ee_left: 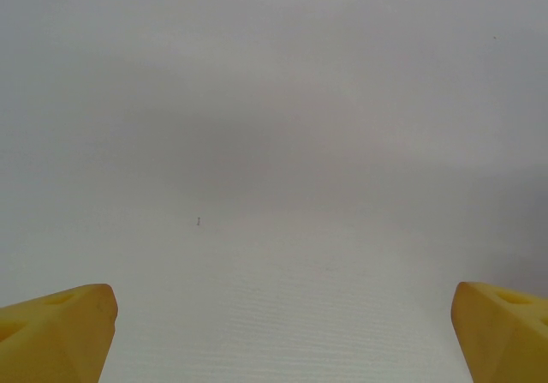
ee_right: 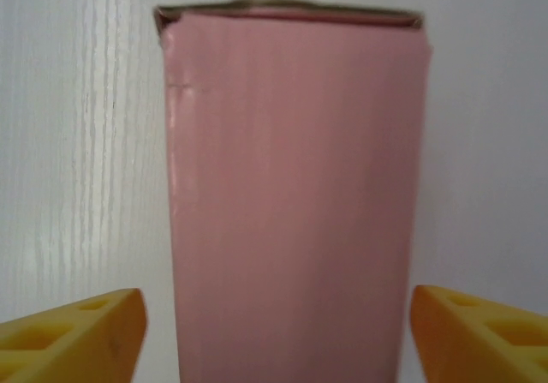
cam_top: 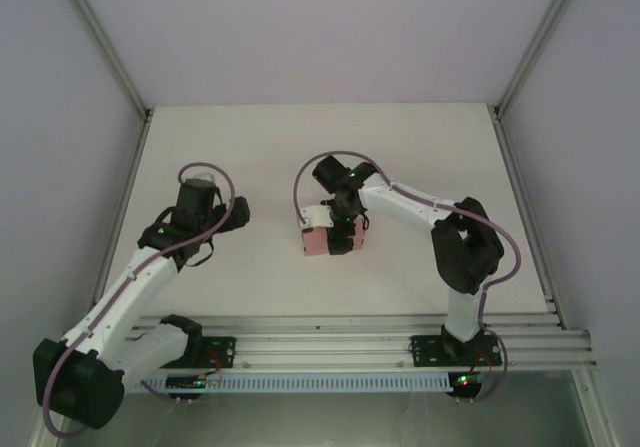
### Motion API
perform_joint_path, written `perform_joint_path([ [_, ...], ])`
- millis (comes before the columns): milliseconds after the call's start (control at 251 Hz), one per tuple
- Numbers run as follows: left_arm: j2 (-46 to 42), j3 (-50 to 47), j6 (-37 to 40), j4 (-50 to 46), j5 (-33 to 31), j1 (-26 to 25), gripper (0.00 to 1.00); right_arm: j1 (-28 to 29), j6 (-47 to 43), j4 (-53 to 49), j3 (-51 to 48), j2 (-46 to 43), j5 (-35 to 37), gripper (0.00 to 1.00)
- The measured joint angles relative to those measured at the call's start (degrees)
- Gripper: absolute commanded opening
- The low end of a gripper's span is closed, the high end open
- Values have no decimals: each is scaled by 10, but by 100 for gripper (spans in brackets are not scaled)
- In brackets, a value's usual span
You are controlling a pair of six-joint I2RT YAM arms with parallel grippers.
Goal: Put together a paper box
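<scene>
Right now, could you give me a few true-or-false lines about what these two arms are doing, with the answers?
1. The paper box is blue. False: it is pink.
2. Both claws are at the box. False: the left claw hangs open over bare table.
3. The right claw is open, with one finger on each side of the box. True.
4. The table is white. True.
</scene>
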Motion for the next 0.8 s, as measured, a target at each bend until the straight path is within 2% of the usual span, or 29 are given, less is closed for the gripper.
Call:
perform_joint_path([
  [76, -2, 0, 0, 0, 0, 0, 100, 5, 0, -2, 0, 5, 7, 40],
  [239, -12, 0, 3, 0, -1, 0, 100, 17, 9, 22, -8, -5, 40, 30],
  [379, -27, -2, 4, 0, -5, 0, 100, 20, 14, 84, -42, -42, 93, 33],
  [575, -44, -10, 4, 2, -12, 0, 100, 21, 14, 301, -151, -123, 202, 34],
  [798, -50, -18, 4, 2, -17, 0, 100, 13, -27, 549, -246, -83, 265, 35],
])
